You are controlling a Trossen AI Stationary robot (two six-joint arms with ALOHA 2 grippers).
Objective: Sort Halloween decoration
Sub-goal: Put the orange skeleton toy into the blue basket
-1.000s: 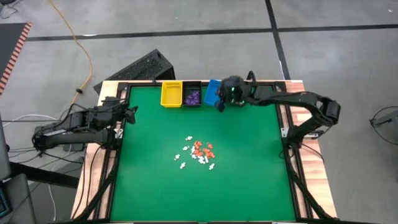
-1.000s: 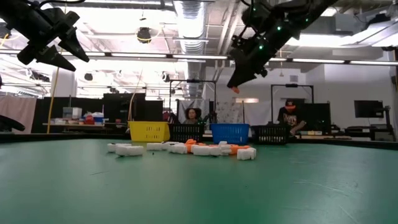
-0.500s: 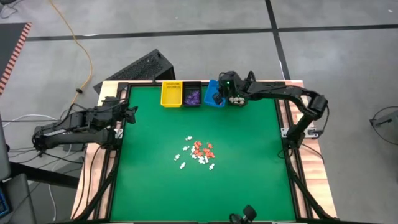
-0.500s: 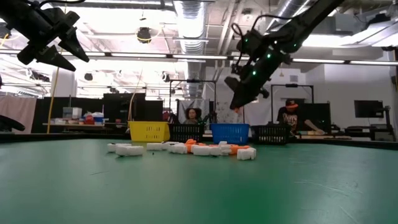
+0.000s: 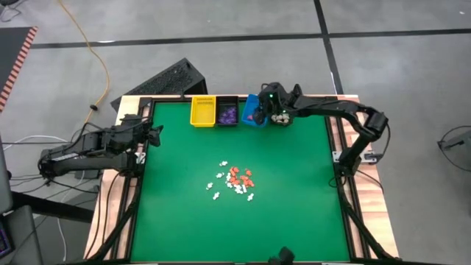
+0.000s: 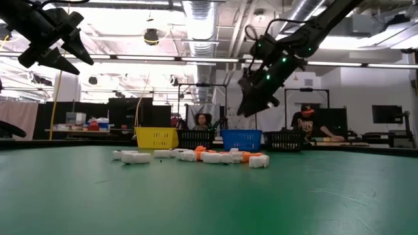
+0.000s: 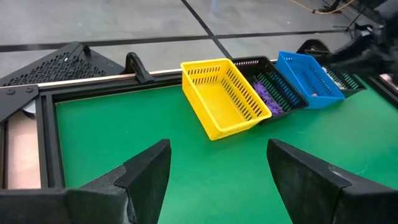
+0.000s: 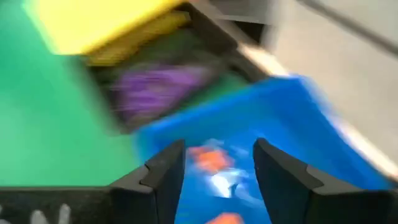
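- The right gripper [image 5: 259, 116] hangs over the blue bin [image 5: 251, 110] at the far edge of the table [image 5: 184, 213], placed so that a piece let go falls inside; its fingers [image 8: 163, 171] stand apart with nothing between them.
- Its wrist view looks straight down between those fingers at orange pieces [image 8: 210, 158] lying in the blue bin. The picture is smeared, so whether one is mid-fall is hard to say.
- The high view cannot show the bin's contents under the arm, but it shows the whole layout: yellow bin [image 5: 202, 111], black bin [image 5: 227, 112] with purple pieces [image 5: 227, 112], then blue, in a row.
- The unsorted decorations [image 5: 235, 181], white and orange, sit in a loose cluster mid-table, well apart from the bins.
- The left gripper [image 7: 214, 171] waits at the table's left edge, fingers spread and empty; its camera shows the yellow bin empty, which the low view cannot.
- Judging by colours, orange goes to blue, purple to black.
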